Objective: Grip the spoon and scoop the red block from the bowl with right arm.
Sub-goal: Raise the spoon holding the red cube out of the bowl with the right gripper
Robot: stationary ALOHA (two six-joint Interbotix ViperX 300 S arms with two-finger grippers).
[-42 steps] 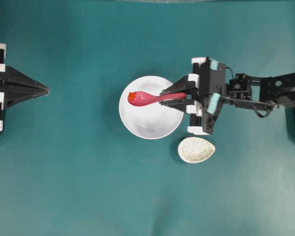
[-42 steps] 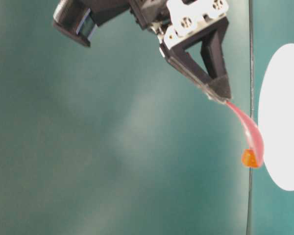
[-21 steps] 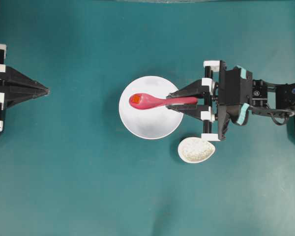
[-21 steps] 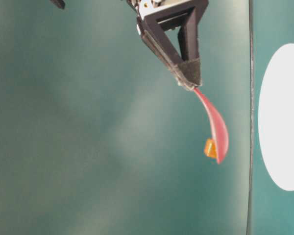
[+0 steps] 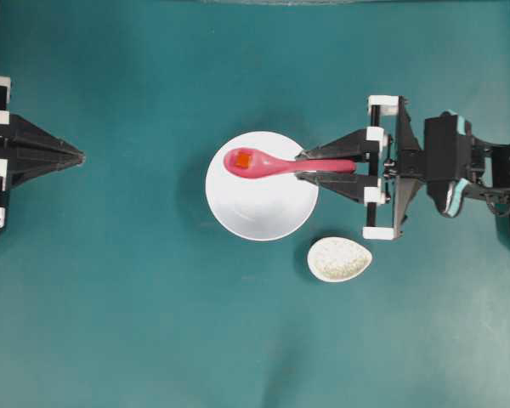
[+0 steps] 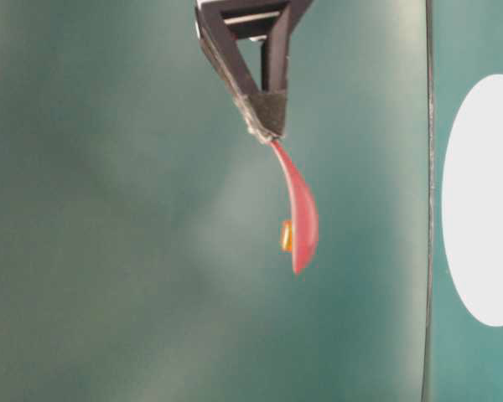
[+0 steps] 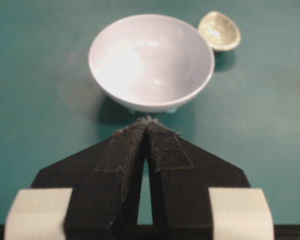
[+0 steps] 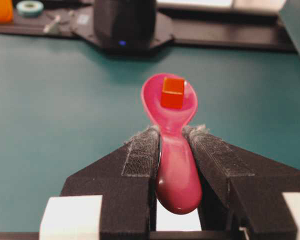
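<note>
Right gripper (image 8: pixel 172 137): jaws are pinching the handle of the spoon (image 5: pixel 276 163) from both sides, narrow gap filled by the handle. In the right wrist view the handle end is bulging out behind the pads, toward the camera, and the scoop is pointing away at 12 o'clock.

The red block (image 8: pixel 173 92) is sitting in the scoop, near its far end, one flat face showing to the camera. Overhead, the red block (image 5: pixel 243 159) is riding at the 9 o'clock end of the spoon, with the gripper (image 5: pixel 304 164) holding the 3 o'clock end.

The table-level view is showing the spoon (image 6: pixel 302 213) hanging clear in the air from the fingertips (image 6: pixel 264 113), with the block (image 6: pixel 287 236) as a small orange patch against the scoop.

Bowl (image 5: pixel 263 212): lying directly under the scoop in the overhead view; the scoop is crossing over its upper-left part, about 10 to 11 o'clock from the bowl's centre. In the left wrist view the bowl (image 7: pixel 151 65) is looking empty inside, and no spoon is showing in it.

Speckled oval dish (image 5: pixel 340 259): resting on the teal table (image 5: pixel 153 323) just beside the bowl at its 4 o'clock, not touching the gripper.

Right arm (image 5: pixel 459 161): reaching in from 3 o'clock, wrist roughly level with the bowl's upper half.

Left gripper (image 7: pixel 147 127): pads are pressed together at the tips, holding nothing, parked well apart from the bowl at 9 o'clock.
</note>
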